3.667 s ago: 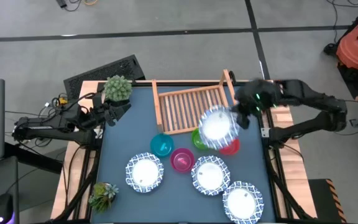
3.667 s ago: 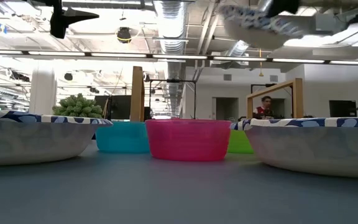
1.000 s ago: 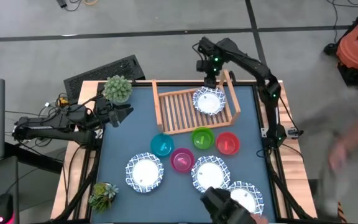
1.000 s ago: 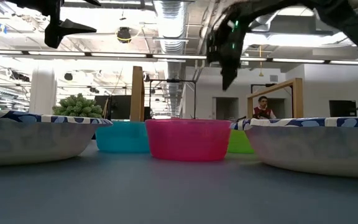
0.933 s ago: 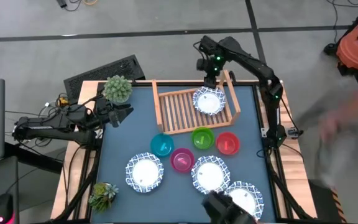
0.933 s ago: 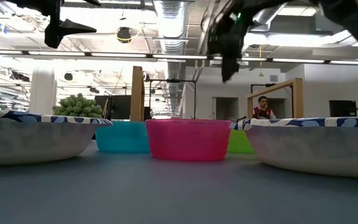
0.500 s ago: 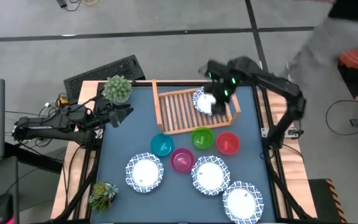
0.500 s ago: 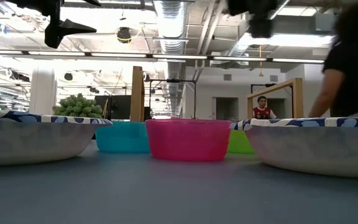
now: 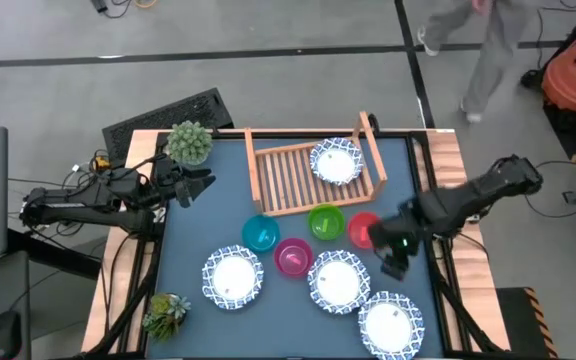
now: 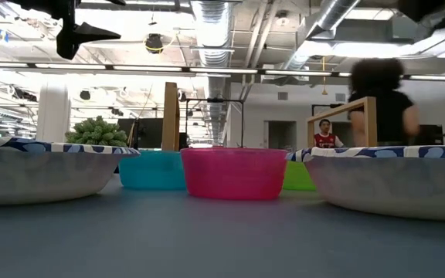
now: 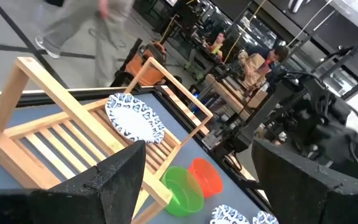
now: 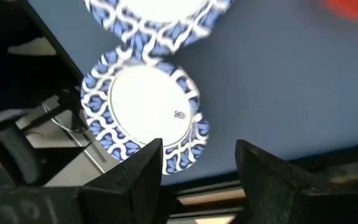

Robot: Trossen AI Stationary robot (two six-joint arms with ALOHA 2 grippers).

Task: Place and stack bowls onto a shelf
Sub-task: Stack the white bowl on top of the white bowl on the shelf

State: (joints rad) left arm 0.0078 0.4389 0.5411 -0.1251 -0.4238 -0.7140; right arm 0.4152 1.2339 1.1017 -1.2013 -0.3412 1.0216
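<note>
The left gripper waited open and empty near the potted plant. One blue-rimmed white bowl lay on the slatted wooden shelf. The right gripper, jaws apart and empty, should settle squarely over the nearest patterned bowl's rim; its fingertips blurred from above.

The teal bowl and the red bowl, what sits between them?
In the high view, the small plain green bowl sits between the small teal bowl and the small red bowl. The small magenta bowl lies just in front of that line.
</note>
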